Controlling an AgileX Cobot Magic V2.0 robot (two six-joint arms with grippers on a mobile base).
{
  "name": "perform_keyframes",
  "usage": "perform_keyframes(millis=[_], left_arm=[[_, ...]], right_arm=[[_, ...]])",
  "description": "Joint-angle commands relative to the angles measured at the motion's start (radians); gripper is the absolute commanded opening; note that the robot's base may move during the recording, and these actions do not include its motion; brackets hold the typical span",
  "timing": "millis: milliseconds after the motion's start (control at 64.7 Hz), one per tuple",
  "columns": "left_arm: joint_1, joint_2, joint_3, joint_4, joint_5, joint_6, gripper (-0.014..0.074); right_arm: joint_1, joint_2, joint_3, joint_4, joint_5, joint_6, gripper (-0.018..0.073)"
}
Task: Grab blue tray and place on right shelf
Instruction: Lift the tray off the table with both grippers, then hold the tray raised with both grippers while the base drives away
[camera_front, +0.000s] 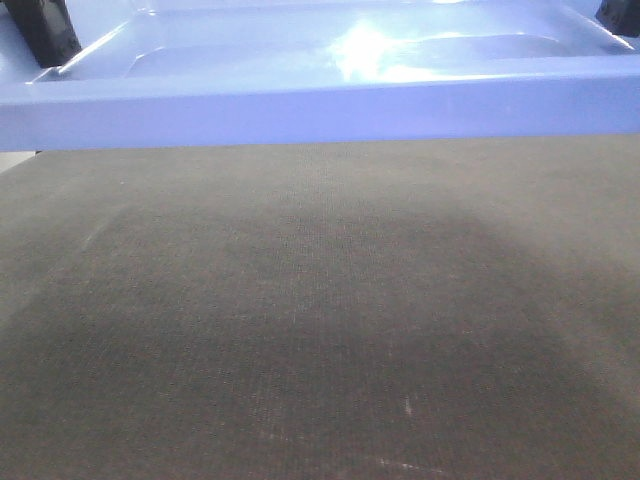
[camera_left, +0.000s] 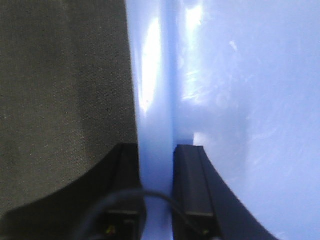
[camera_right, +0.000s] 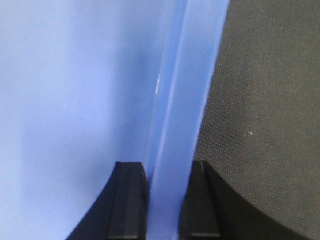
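The blue tray (camera_front: 320, 60) fills the top of the front view, glossy and light periwinkle, with its near rim facing me above a dark grey woven surface (camera_front: 320, 320). My left gripper (camera_left: 156, 150) is shut on the tray's left rim (camera_left: 155, 100), one black finger outside, one inside the tray. At the opposite end, my right gripper (camera_right: 167, 167) is shut on the right rim (camera_right: 185, 100) the same way. Black fingers (camera_front: 45, 30) show at the front view's top corners. The right shelf is out of view.
Dark grey fabric-like surface lies beneath and in front of the tray, with a broad shadow (camera_front: 300, 330) across its middle. The same surface shows beside the tray in both wrist views (camera_left: 60, 90) (camera_right: 270, 110).
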Motion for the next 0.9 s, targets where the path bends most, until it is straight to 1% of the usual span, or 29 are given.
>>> perform_keyframes(millis=[0, 880], left_arm=[[-0.008, -0.031, -0.024, 0.063, 0.105, 0.013, -0.0049], [-0.008, -0.031, -0.024, 0.062, 0.106, 0.013, -0.0049]], right_arm=[[0.002, -0.035, -0.027, -0.034, -0.052, -0.024, 0.0055], [0.001, -0.033, -0.027, -0.034, -0.052, -0.024, 0.0055]])
